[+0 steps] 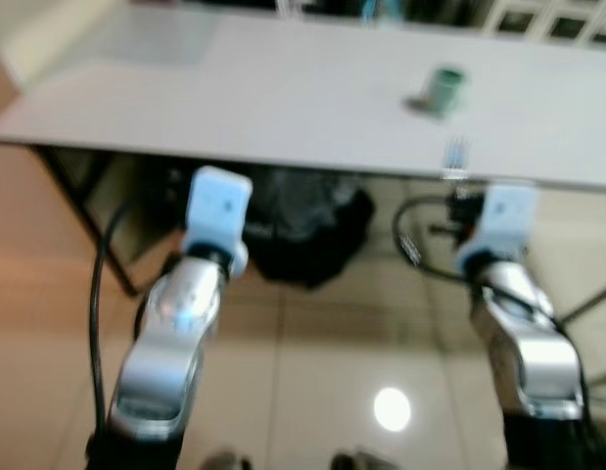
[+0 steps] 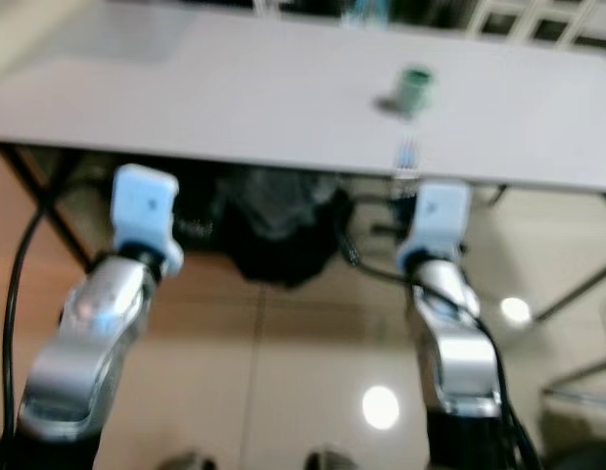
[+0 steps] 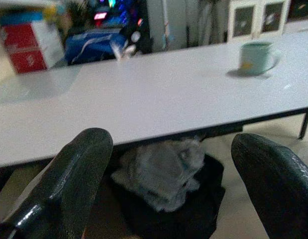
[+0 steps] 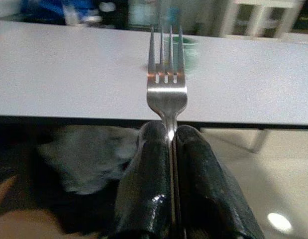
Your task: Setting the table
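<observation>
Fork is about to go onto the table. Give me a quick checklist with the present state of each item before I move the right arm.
1. Fork held in the right tool: ok, the fingers are shut on its handle.
2. Fork direction: ok, the prongs point forward, toward the table.
3. Fork over the tabletop: not ok, in the head views it sits at the near edge, not yet past it.
4. Cup apart from the fork: ok, it stands farther back on the table.
5. Left tool: ok, open and holding nothing, short of the table edge.
6. Height of the fork above the tabletop: cannot tell, the head views are blurred.
</observation>
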Controlling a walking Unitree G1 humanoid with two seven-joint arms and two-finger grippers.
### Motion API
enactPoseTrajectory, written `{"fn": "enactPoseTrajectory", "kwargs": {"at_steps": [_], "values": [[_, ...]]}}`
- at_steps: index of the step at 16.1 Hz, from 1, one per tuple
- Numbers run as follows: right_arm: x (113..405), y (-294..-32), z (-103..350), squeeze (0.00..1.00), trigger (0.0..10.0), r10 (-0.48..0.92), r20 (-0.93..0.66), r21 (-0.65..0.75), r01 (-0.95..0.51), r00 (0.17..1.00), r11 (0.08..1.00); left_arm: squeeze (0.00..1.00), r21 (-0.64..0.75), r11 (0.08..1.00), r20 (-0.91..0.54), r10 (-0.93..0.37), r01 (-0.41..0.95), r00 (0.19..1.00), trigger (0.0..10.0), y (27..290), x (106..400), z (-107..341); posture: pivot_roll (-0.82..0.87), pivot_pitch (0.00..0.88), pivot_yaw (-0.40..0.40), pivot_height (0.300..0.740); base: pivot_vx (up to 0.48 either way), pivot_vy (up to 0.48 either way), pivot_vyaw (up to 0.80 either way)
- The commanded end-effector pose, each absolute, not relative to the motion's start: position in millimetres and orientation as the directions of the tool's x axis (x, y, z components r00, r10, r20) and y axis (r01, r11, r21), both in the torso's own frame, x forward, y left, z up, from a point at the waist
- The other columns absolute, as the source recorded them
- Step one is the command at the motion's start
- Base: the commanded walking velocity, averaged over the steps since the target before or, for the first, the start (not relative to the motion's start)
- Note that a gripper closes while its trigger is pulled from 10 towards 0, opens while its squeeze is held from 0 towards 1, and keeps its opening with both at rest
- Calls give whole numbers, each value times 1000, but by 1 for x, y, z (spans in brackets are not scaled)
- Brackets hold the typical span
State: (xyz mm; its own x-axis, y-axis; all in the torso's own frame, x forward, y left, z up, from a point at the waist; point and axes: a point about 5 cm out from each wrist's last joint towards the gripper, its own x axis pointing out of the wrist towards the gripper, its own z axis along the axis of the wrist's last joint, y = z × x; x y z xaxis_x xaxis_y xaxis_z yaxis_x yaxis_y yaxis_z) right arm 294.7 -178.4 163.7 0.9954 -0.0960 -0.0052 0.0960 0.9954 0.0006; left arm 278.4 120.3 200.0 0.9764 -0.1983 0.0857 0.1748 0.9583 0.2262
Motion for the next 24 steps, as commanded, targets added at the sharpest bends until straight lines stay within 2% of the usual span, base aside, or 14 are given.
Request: {"fn": "enactPoseTrajectory", "kwargs": {"at_steps": [1, 3, 5, 15, 22, 24], "values": [[296, -173, 164, 0, 10000, -76, -12, 28, 76, 997, 997, 0, 231, 961, 72, -172, 151, 982, 10000, 128, 280, 196, -61, 92, -35, 740, 0, 0, 0], [297, -174, 165, 0, 10000, -69, -16, 60, 70, 998, 996, 0, 211, 965, 84, -178, 157, 980, 10000, 128, 282, 199, -56, 99, -25, 740, 431, 0, 0], [298, -175, 165, 0, 10000, -70, -21, 48, 71, 997, 996, 0, 213, 962, 91, -195, 172, 977, 10000, 125, 281, 202, -51, 98, -25, 740, 450, 0, -800], [305, -154, 170, 0, 10000, 64, 4, -3, -64, 998, 998, 0, 228, 964, 77, -157, 136, 985, 10000, 137, 280, 199, -44, 110, -34, 740, 440, 0, 0], [302, -153, 163, 0, 10000, 65, -30, -9, -65, 997, 998, 0, 232, 961, 64, -168, 149, 984, 10000, 138, 276, 197, -43, 122, -33, 740, 431, 0, 0], [303, -158, 162, 0, 10000, 61, -32, -13, -61, 998, 998, 0, 240, 951, 55, -215, 196, 975, 10000, 128, 275, 196, -31, 128, -25, 740, 429, 0, 0]]}}
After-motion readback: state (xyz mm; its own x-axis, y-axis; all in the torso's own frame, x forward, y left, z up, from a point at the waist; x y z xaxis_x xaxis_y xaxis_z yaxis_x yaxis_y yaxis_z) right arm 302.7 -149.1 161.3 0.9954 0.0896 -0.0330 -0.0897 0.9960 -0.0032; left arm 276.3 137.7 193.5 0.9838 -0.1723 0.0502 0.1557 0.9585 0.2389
